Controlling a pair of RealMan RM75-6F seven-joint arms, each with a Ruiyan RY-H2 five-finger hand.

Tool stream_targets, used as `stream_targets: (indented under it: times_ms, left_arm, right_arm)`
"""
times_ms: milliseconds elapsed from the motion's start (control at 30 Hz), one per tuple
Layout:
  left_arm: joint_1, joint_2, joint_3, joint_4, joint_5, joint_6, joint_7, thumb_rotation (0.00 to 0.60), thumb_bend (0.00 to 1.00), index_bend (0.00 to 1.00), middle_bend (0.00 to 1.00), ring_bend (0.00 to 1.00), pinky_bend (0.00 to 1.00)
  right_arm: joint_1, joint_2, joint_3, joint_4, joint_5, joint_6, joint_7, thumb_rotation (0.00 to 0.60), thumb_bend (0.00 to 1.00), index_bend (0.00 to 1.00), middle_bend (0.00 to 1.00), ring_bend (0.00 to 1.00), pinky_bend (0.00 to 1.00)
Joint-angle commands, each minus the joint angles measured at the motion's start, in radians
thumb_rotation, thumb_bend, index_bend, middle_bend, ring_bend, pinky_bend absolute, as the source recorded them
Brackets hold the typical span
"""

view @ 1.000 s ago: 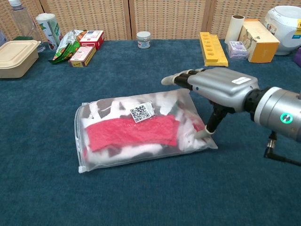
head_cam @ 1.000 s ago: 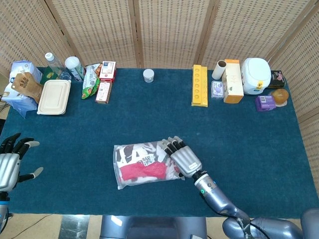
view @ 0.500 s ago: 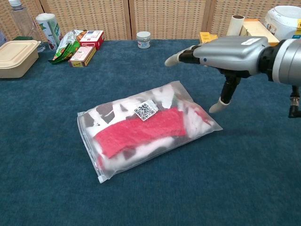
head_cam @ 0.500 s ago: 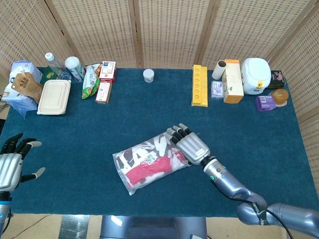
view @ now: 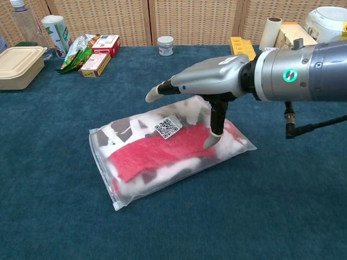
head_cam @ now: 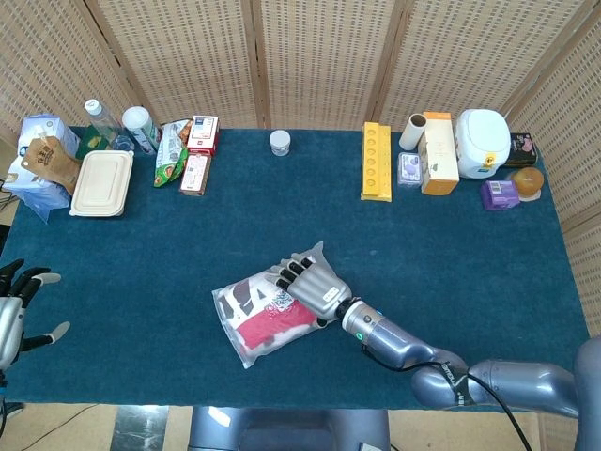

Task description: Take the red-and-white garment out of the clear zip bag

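Clear zip bag point(view: 168, 157) lies flat and skewed on blue worktop point(view: 282, 206), red-and-white garment point(view: 157, 151) sealed inside. Right hand point(view: 209, 84) hovers spread above it, holding nothing, thumb tip down at the bag's right end, probably to pin it. Left hand point(head_cam: 14, 315) open, idle at worktop's edge.

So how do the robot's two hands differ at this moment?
The right hand is spread above the clear zip bag, thumb tip down at the plastic; the left hand sits at the table's near left edge, far from it. The right shows in both views, the left only in the head view. Both hold nothing.
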Motion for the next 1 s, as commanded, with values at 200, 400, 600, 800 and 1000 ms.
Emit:
stream_targets:
  times_ms: [200,400,600,800,1000]
  left_arm:
    - [0.012,0.0,0.007,0.02,0.002,0.007,-0.03,0.6,0.13,0.28,0.24,0.07,0.08]
    - [0.015,-0.004,0.007,0.037,-0.007,0.0,-0.048,0.6,0.13,0.28,0.24,0.07,0.08]
    - [0.012,-0.01,0.01,0.042,0.002,-0.005,-0.06,0.6,0.13,0.28,0.24,0.07,0.08]
    - [0.004,-0.014,0.012,0.033,0.014,-0.018,-0.054,0.6,0.13,0.28,0.24,0.07,0.08]
    - [-0.021,-0.015,0.015,0.003,0.043,-0.045,-0.031,0.6,0.13,0.29,0.24,0.07,0.08]
  right_arm:
    - [0.103,-0.077,-0.055,0.095,0.152,0.012,-0.061,0.6,0.05,0.0,0.0,0.05,0.02]
    - [0.158,-0.103,-0.1,0.137,0.245,0.042,-0.113,0.6,0.05,0.0,0.03,0.07,0.03]
    - [0.169,-0.156,-0.13,0.17,0.243,0.107,-0.123,0.6,0.05,0.3,0.33,0.38,0.27]
    - [0.112,-0.187,-0.118,0.205,0.107,0.165,-0.001,0.6,0.09,0.7,0.77,0.86,0.66]
    - [0.009,-0.169,-0.118,0.248,-0.154,0.243,0.282,0.6,0.1,0.89,0.95,1.0,0.95]
